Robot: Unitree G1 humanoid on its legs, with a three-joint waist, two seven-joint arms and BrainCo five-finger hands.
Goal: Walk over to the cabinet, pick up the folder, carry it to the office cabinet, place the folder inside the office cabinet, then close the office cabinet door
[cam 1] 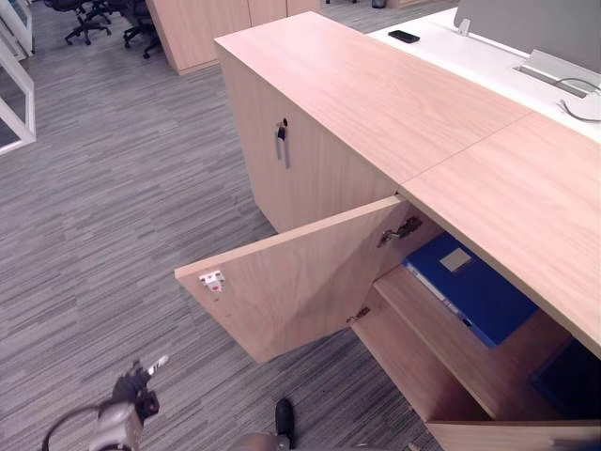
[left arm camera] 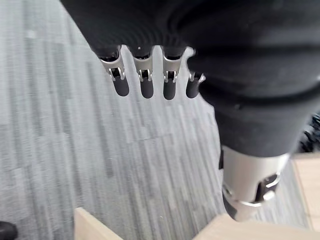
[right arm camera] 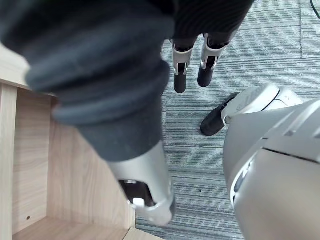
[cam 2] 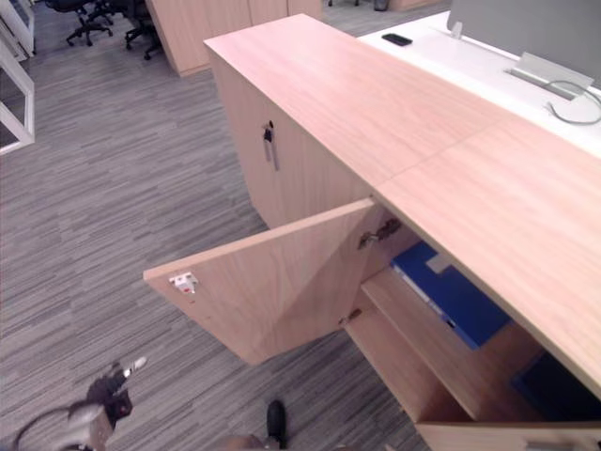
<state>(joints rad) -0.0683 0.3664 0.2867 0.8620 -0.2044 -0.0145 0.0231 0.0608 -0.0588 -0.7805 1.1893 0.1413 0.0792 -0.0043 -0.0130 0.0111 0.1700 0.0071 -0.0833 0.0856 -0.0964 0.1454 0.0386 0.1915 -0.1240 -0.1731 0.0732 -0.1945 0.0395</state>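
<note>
A blue folder (cam 1: 470, 287) lies flat on the upper shelf inside the open office cabinet (cam 1: 526, 207). The cabinet's wooden door (cam 1: 291, 277) stands swung out toward me over the carpet. My left hand (left arm camera: 146, 85) hangs over the grey carpet with its fingers straight and nothing in it. Beside the cabinet's wooden side, my right hand (right arm camera: 180, 75) also points down, fingers straight and empty. Both hands are well apart from the folder.
A second blue item (cam 1: 568, 376) sits on the upper shelf at the right. A closed cabinet with a key in its lock (cam 1: 281, 132) adjoins on the left. Behind are a white desk (cam 1: 470, 56) with a black phone (cam 1: 404, 36), and office chairs (cam 1: 89, 19).
</note>
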